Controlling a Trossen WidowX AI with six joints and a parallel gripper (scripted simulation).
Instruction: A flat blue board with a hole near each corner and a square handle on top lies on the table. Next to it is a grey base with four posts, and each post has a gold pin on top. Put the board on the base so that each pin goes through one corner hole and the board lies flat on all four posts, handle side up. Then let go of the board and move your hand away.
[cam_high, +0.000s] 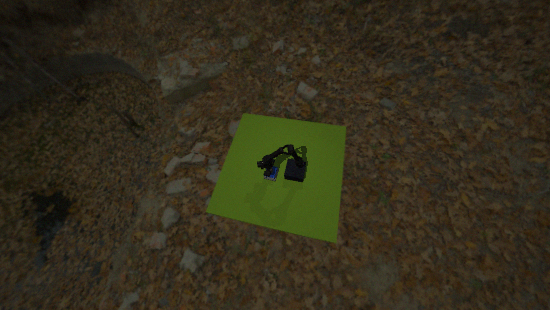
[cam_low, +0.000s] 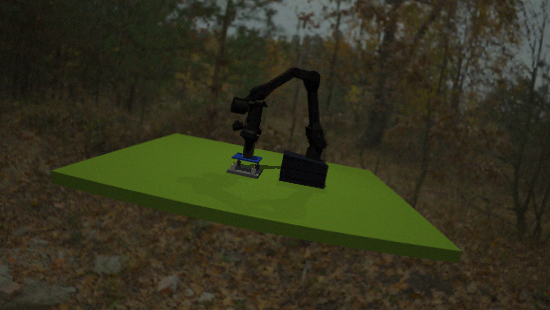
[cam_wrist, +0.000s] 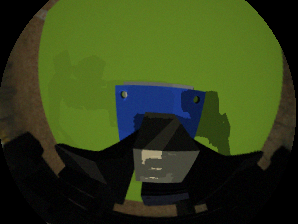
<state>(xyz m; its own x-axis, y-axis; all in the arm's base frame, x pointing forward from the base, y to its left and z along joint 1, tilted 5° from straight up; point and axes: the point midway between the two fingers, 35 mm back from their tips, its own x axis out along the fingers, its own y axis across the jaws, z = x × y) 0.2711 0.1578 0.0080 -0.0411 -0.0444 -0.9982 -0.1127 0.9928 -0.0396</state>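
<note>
Over the grey base, we've got the blue board held up by the gripper, jaws closed on its handle, tho the handle itself is mostly hidden. In the ext. view the board's approx. level, w/ the base right below it on the green table. Posts show under the board, but we can't tell if any pin's in its hole; pics are too small & dark. In the wrist cam we see 2 corner holes, L & R, w/ a thin grey strip of the base past the board's far edge. The arm bends over from beside a dark box, which sits near the base.
</note>
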